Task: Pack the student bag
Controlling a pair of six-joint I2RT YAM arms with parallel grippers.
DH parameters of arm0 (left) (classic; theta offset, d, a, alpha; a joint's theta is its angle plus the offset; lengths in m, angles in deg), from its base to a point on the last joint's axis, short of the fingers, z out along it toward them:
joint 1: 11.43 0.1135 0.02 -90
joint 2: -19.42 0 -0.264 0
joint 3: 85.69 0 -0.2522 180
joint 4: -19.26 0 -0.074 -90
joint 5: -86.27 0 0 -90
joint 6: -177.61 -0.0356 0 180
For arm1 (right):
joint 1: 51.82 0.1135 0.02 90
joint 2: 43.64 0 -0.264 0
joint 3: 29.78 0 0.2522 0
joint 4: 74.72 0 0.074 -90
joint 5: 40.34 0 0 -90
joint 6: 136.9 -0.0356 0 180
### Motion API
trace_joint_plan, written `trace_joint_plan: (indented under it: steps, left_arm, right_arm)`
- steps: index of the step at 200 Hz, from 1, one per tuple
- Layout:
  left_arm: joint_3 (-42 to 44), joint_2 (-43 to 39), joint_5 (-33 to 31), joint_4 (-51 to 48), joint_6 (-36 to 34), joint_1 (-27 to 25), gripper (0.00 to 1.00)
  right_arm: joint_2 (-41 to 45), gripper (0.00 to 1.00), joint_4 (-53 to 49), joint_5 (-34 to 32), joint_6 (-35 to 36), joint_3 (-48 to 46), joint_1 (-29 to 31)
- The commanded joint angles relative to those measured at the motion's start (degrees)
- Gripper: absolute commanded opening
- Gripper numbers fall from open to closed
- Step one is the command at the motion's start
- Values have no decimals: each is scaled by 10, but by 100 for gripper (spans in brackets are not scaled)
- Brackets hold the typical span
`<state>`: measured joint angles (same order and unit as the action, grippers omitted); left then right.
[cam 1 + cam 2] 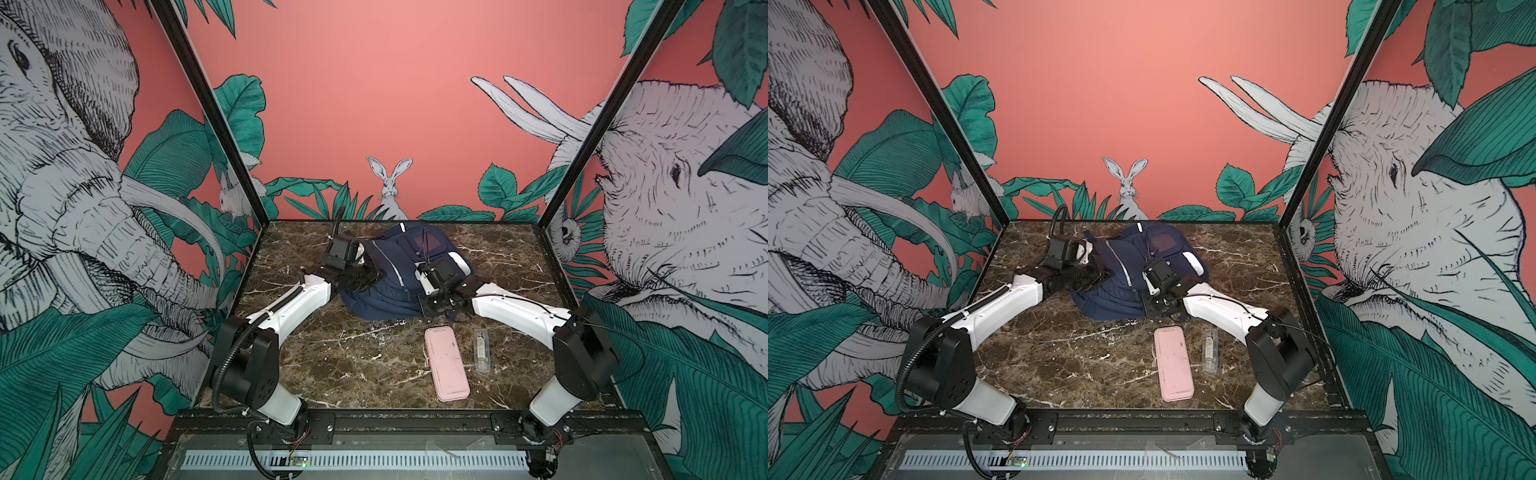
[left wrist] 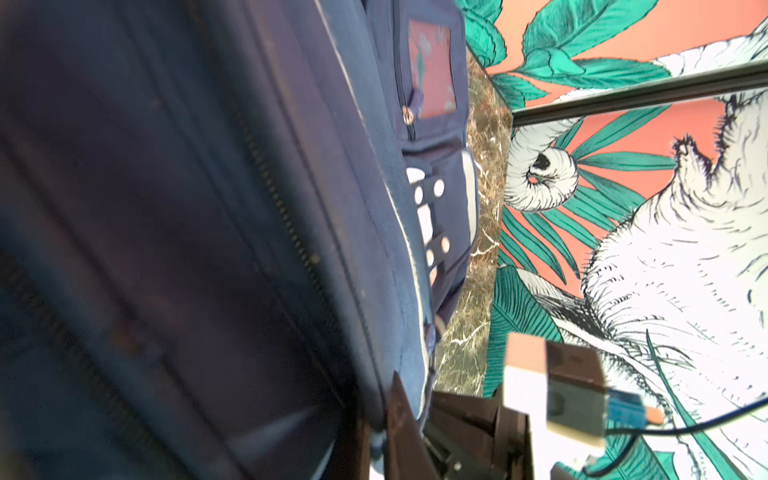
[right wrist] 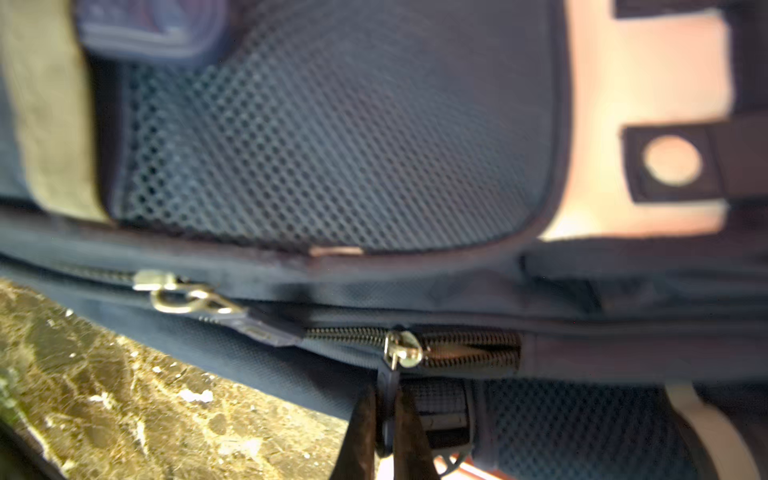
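The student bag (image 1: 395,266) (image 1: 1125,270), a navy backpack with white trim, lies at the back middle of the marble table in both top views. My left gripper (image 1: 371,277) (image 2: 376,411) is at the bag's left side and is shut on a fold of its navy fabric (image 2: 399,365). My right gripper (image 1: 429,308) (image 3: 386,401) is at the bag's near right edge, shut on the dark pull tab (image 3: 388,386) of a zipper. That zipper's brass slider (image 3: 402,353) sits just above the fingertips, and the teeth beside it gape slightly. A second slider (image 3: 153,280) sits further along.
A pink pencil case (image 1: 446,365) (image 1: 1173,365) lies on the table (image 1: 332,357) in front of the bag. A small clear case (image 1: 482,351) (image 1: 1209,351) lies to its right. Black frame posts and printed walls enclose the table.
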<state>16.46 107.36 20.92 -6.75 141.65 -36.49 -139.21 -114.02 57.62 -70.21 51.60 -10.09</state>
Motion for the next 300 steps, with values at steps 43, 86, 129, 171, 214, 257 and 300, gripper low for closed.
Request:
trace_joint_plan:
  steps: [43,86,129,171,214,257,300]
  left_arm:
    - [-8,-27,-14,114,29,-14,0]
    - [-12,-43,-32,97,13,-11,0]
    - [-19,-47,-30,89,5,-2,0]
    - [-18,-47,-26,91,7,-2,0]
    - [-19,-52,-25,87,6,-2,0]
    - [-16,-55,-24,87,6,-2,0]
    - [-18,-52,-25,88,5,-3,0]
  right_arm:
    - [-30,0,48,115,4,54,51]
    - [-18,0,28,62,11,40,47]
    - [20,18,30,41,-1,-25,34]
    - [55,24,48,42,-14,-58,23]
    - [58,24,64,34,-24,-57,10]
    - [43,25,70,34,-29,-40,1]
    - [21,24,66,32,-45,-25,8]
